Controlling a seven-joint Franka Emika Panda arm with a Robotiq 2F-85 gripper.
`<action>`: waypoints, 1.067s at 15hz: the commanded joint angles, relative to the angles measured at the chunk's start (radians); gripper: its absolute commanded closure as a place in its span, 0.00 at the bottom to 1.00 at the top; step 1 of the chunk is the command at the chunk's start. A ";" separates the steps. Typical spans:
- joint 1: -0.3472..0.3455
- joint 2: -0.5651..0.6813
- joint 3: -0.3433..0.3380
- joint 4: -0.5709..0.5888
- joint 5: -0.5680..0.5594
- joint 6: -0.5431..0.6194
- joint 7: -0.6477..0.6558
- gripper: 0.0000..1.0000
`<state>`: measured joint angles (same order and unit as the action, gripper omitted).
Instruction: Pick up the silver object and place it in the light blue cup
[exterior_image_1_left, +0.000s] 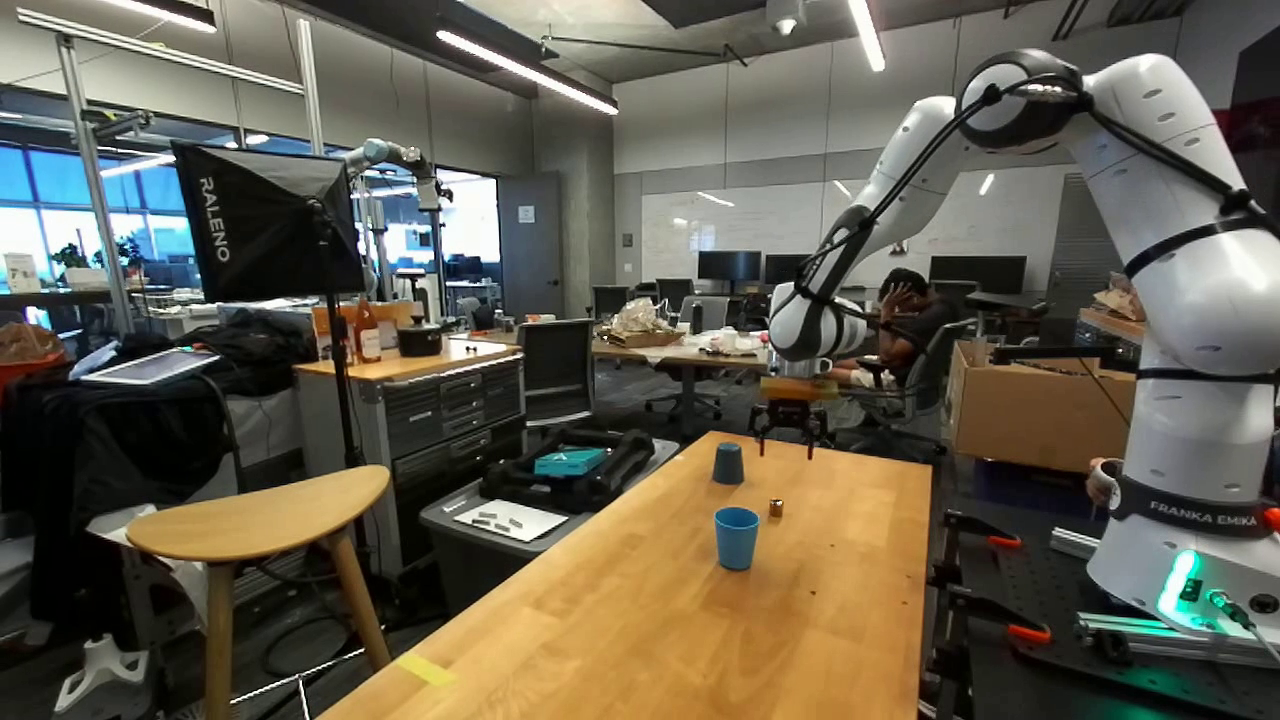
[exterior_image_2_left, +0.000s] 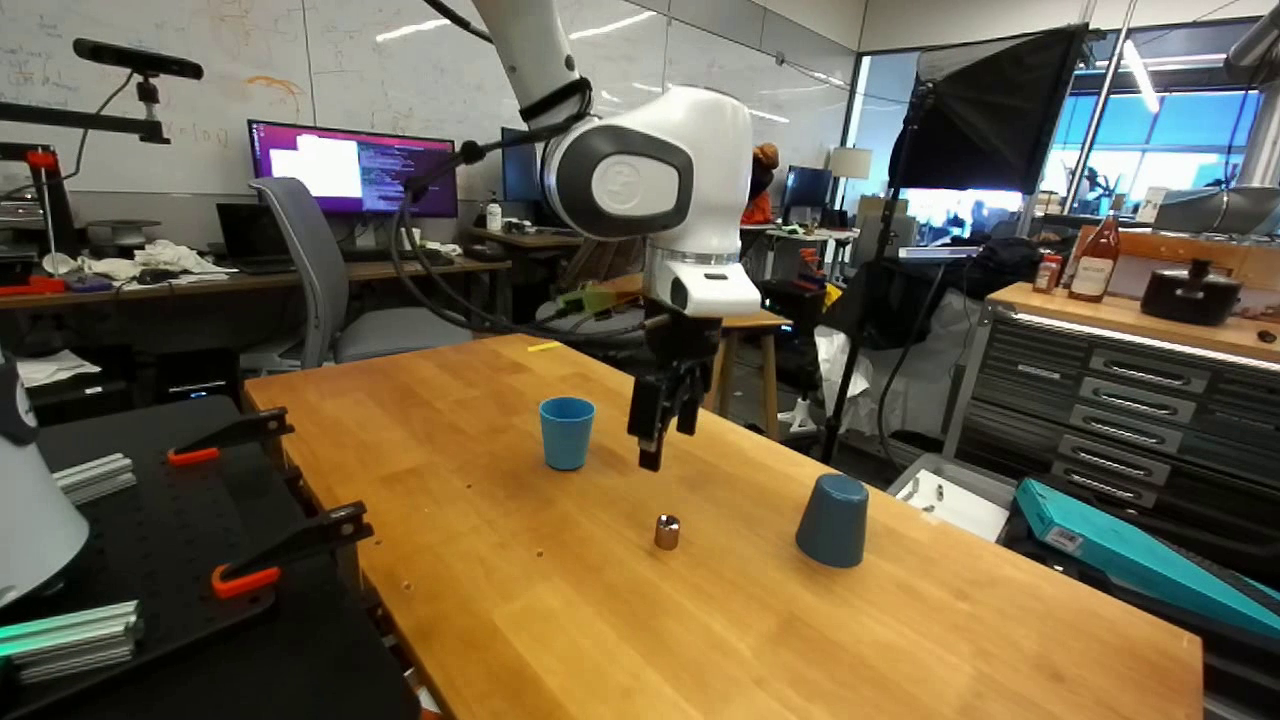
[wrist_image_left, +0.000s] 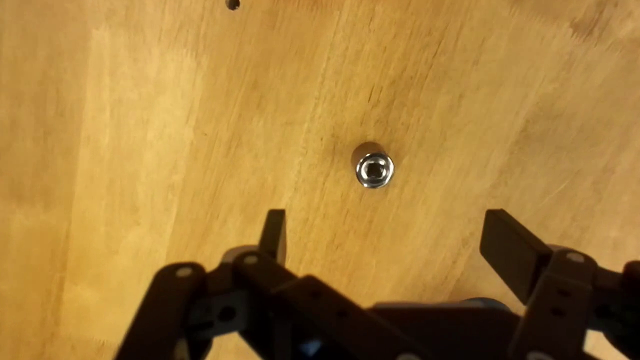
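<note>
Pick step, likely: gripper (wrist_image_left: 387, 231) is held above silver object (wrist_image_left: 374, 170), jaws parted, nothing gripped; should be lowered astride it next.

At twelve o'clock from me a dark blue cup (exterior_image_1_left: 728, 465) stands upside down; toward eleven, a wooden stool (exterior_image_1_left: 262, 515) and black softbox (exterior_image_1_left: 270, 225); toward one, a seated person (exterior_image_1_left: 920, 322) and cardboard box (exterior_image_1_left: 1035, 410).

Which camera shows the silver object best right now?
The wrist view: it looks down on the silver object, showing its round rim and dark central hole. Both exterior views show it small, at an angle, standing on the wooden table.
</note>
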<state>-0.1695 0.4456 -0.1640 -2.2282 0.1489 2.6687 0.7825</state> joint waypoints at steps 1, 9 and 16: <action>0.057 0.123 -0.049 0.069 0.009 0.066 0.029 0.00; 0.068 0.257 -0.056 0.126 0.027 0.098 0.020 0.00; 0.075 0.331 -0.051 0.183 0.032 0.111 0.014 0.34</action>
<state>-0.1265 0.7139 -0.1874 -2.1043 0.1494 2.7583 0.8029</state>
